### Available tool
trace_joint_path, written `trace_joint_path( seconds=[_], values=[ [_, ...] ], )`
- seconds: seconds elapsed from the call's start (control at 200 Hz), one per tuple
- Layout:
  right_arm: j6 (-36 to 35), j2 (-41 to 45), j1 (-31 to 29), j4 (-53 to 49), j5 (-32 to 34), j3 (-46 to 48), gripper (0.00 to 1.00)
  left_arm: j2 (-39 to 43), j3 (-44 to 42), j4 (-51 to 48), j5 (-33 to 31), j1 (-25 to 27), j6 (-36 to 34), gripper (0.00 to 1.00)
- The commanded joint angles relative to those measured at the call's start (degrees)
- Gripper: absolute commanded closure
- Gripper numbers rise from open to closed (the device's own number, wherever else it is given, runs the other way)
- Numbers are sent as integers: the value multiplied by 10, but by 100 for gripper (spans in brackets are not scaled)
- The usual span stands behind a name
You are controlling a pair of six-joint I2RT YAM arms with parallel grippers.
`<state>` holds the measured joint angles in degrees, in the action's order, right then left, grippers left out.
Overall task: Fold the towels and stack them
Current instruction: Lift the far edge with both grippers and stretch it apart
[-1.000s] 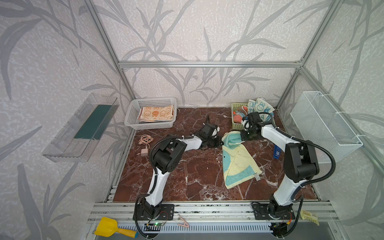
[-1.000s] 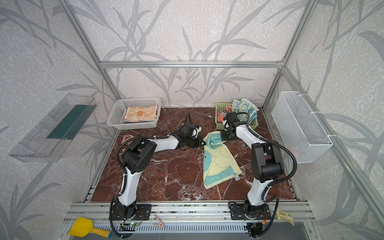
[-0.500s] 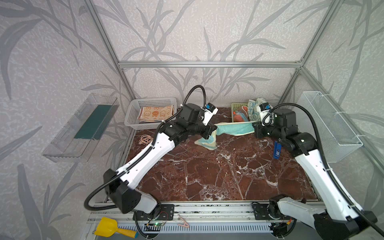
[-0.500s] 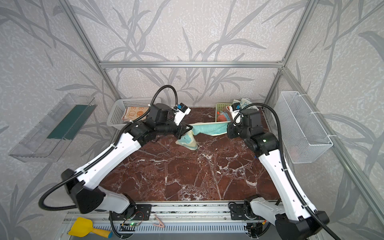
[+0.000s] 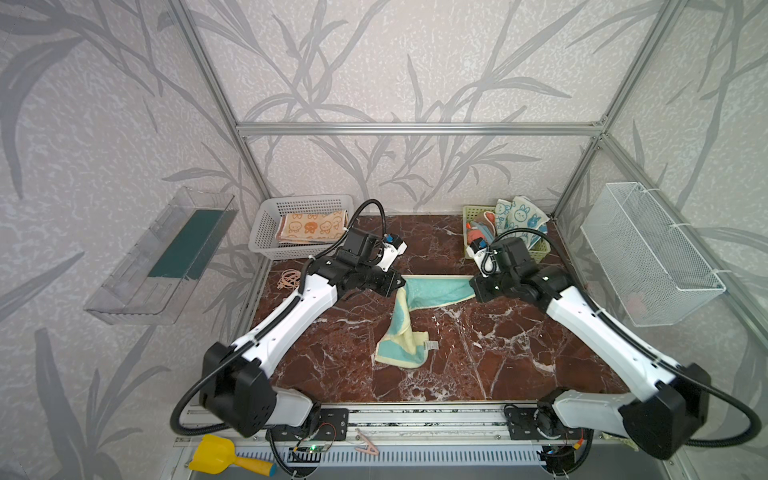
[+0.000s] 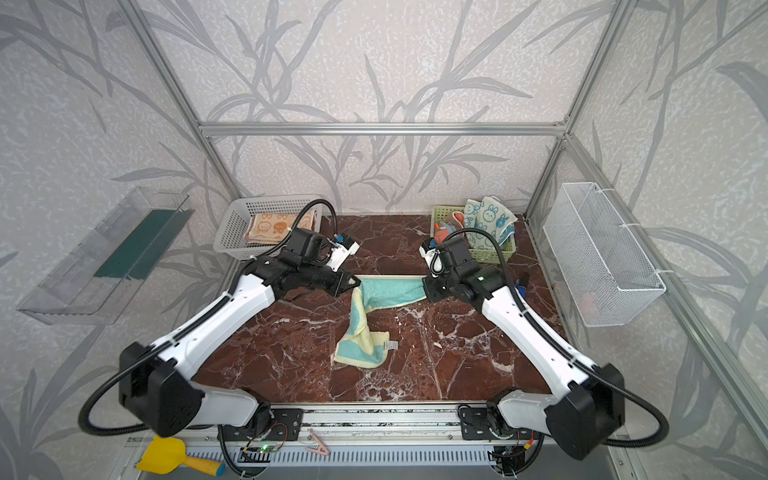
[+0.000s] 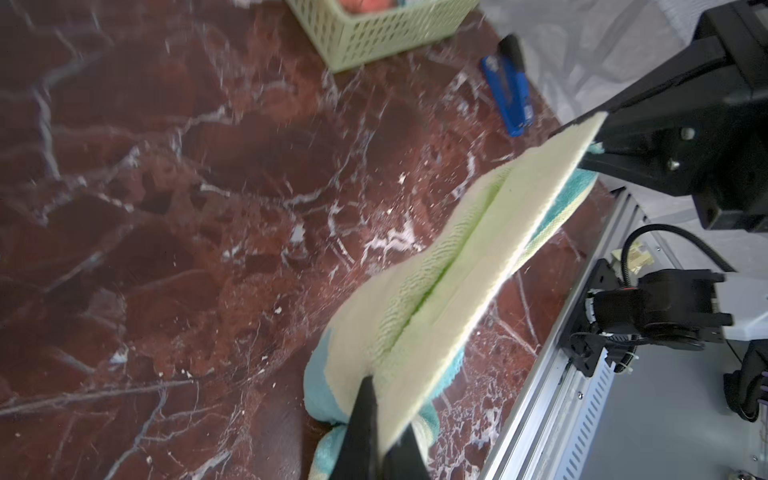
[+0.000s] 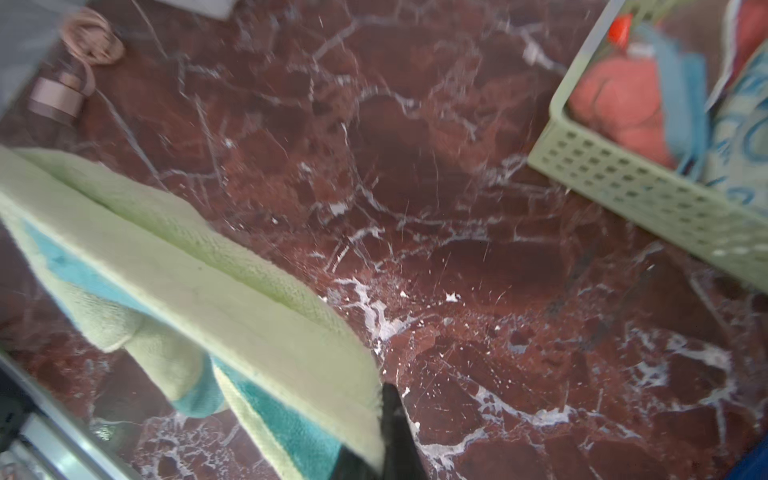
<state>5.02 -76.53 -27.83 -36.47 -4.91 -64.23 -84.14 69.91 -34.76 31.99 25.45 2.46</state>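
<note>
Teal towel with cream trim hangs stretched in the air above the middle of the red marble desk; we see it in both top views. Its top edge runs taut between the two grippers. The left gripper is clenched on one corner, and the right gripper is clenched on the opposite corner. Below the left corner the rest of the cloth droops down. Its lower end lies crumpled on the desk, with a small white tag showing. At the back left of the desk we see a white basket holding a folded orange towel with bunnies. At the back right, a green basket holds a white towel with blue bunnies, which stands up above the rim.
</note>
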Motion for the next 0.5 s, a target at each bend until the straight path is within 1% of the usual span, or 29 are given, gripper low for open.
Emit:
trace_joint_path(
  seconds=[0.0,0.06,0.155,0.22,0.26,0.345,0.375,0.425,0.495],
  values=[
    [22,-47,7,59,21,18,100,-65,-3,4,13,-11,-3,99],
    [24,-83,8,66,19,16,100,-112,6,18,29,-10,12,97],
    [21,-134,9,64,23,9,100,-171,4,69,65,-7,62,96],
    [18,-156,10,65,34,6,100,-202,3,94,68,3,76,92],
    [16,-166,13,65,39,6,100,-216,6,98,58,8,77,87],
    [15,-180,20,72,39,12,100,-234,6,113,32,9,86,68],
    [14,-183,21,75,38,14,100,-235,3,122,25,9,89,63],
    [14,-187,24,78,37,16,100,-234,-5,145,22,9,97,59],
    [13,-192,25,80,37,18,100,-231,-15,174,28,8,110,58]
  ],
)
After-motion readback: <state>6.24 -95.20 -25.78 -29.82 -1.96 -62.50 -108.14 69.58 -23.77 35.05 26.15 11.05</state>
